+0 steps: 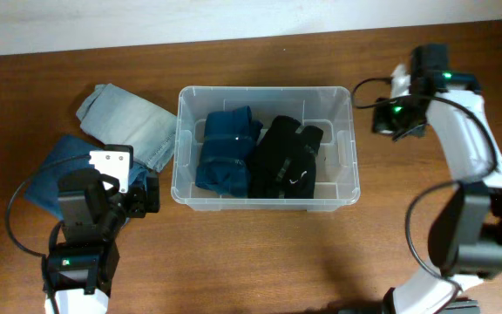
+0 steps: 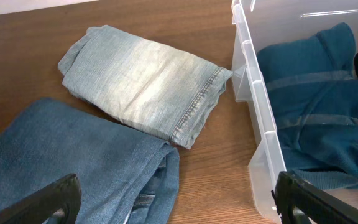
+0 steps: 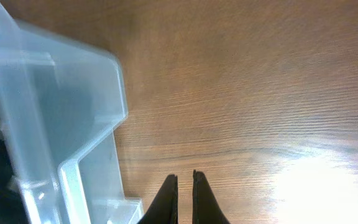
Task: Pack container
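container (image 1: 266, 90) sat on desk (image 1: 260, 262), long axis left-right | left claw (image 2: 178, 204) gaped wide, empty, just off container's left end, above dark folded jeans (image 2: 73, 168) | light folded jeans (image 2: 142, 84) lay beside those, also left of container | right claw (image 3: 183, 186) nearly closed, empty, beyond container's right end | left arm judged nearer the jeans

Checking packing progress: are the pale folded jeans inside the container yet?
No, the pale jeans lie on the table, left of the container.
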Motion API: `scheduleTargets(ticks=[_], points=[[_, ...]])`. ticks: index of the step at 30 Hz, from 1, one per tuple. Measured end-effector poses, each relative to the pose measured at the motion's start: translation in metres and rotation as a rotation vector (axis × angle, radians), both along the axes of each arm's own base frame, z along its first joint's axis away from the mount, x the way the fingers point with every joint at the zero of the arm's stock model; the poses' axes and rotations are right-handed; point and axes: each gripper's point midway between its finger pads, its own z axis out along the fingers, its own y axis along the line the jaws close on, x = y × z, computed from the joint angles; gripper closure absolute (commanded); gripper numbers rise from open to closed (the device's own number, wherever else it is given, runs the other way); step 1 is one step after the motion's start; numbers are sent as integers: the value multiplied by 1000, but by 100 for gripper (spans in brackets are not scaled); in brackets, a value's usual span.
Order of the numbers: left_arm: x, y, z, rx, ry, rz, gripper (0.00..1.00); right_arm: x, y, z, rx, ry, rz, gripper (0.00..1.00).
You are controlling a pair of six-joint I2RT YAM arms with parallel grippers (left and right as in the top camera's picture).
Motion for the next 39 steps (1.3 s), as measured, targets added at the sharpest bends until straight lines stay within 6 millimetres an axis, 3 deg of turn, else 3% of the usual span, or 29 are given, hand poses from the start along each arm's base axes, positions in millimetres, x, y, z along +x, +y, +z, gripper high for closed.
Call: scheduleTargets(ticks=[4, 7, 13, 17, 24, 27, 29, 30, 32, 35, 39], points=[[0, 0, 0, 0, 0, 0, 0, 1, 45, -30, 75, 53, 163, 96], [0, 0, 0, 0, 0, 0, 1, 12, 61, -29, 83, 0, 224, 96], [0, 0, 0, 0, 0, 0, 1, 28, 63, -25, 83, -69, 243, 95], [0, 0, 0, 0, -1, 0, 1, 24, 63, -26, 85, -53, 243, 95], [10, 1, 19, -10, -86, 2, 0, 20, 63, -27, 87, -36, 242, 95], [8, 31, 25, -46, -91, 143, 1, 18, 63, -28, 88, -29, 244, 95], [0, 65, 22, -106, -68, 299, 1, 17, 63, -28, 85, -25, 244, 95], [-14, 108, 10, -162, -27, 490, 1, 17, 63, -28, 85, -22, 244, 95], [-19, 124, -2, -217, 8, 555, 1, 16, 63, -28, 85, -21, 244, 95], [-27, 162, -38, -342, 106, 686, 1, 16, 63, -28, 84, -20, 247, 95], [-29, 171, -95, -494, 271, 725, 1, 15, 62, -28, 84, -17, 246, 95]])
